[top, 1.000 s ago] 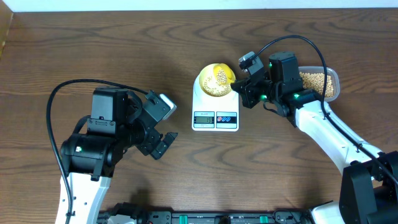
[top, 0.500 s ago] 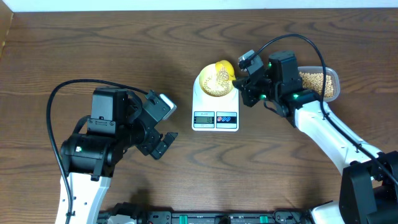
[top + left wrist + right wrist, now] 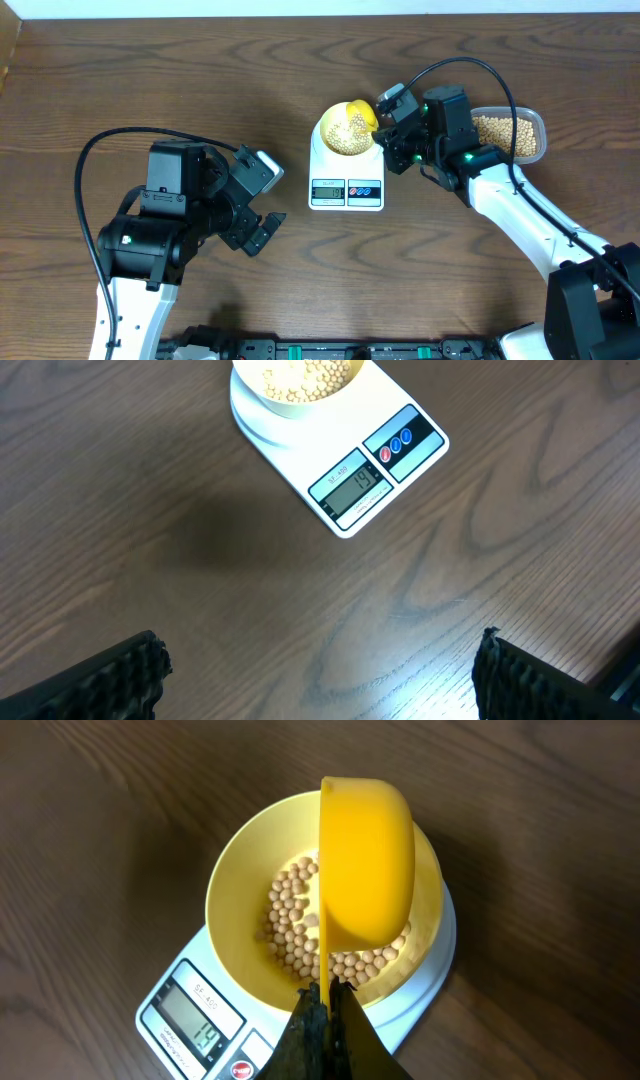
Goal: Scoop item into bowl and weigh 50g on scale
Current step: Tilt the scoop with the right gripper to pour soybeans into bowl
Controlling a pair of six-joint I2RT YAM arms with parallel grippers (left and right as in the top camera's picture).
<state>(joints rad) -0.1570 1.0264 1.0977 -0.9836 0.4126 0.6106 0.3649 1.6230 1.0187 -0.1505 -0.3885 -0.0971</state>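
Hanging above the table (image 3: 150, 80) nearest the robot, the left gripper (image 3: 264, 231) has its jaws spread wide, holding nothing. Beyond it the scale (image 3: 346, 192) carries the bowl (image 3: 225, 890) on its platform, with beans (image 3: 290, 915) covering the bowl's bottom. The right gripper (image 3: 328, 1020) is clenched on the handle of a yellow spoon (image 3: 365, 870) tipped on its side over the bowl, and farther right sits a clear tub (image 3: 540, 128) of more beans

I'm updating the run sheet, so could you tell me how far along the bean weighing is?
Done: the bowl sits on the scale with beans inside. In hand: the right gripper, shut on the yellow measuring spoon, tips it over the bowl. Remaining: the display seems to read in the teens, so more scoops from the clear tub look needed. The left gripper hangs open.
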